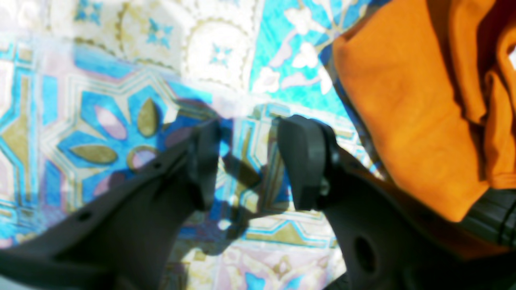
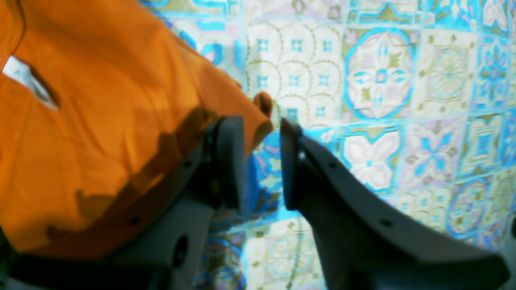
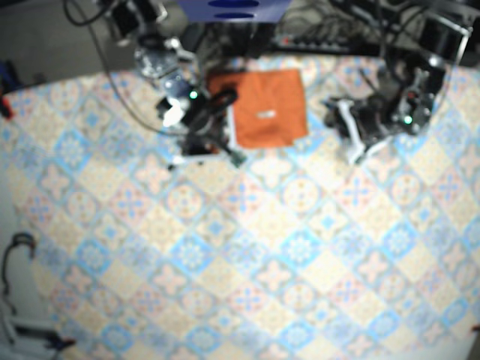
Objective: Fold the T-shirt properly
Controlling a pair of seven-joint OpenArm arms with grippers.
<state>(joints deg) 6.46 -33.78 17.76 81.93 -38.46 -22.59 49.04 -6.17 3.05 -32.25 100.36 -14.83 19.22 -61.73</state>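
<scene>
- Left wrist view: the left fingers (image 1: 301, 165) stood parted, nothing between them, above the tiled counter (image 1: 121, 100). The orange T-shirt (image 1: 407, 112) lay just beside them, cut off by the top and right edges. The focus was soft.
- Right wrist view: the right fingers (image 2: 230, 161) were spread and empty. The T-shirt (image 2: 100, 121) filled the left side, one corner near the fingertips. A white label (image 2: 26, 78) was partly hidden.
- Base view: the T-shirt (image 3: 266, 109) lay folded as a rectangle at the counter's (image 3: 262, 262) far edge, between the right arm (image 3: 184, 105) and the left arm (image 3: 390, 112). Blur left the finger state here undeterminable.
</scene>
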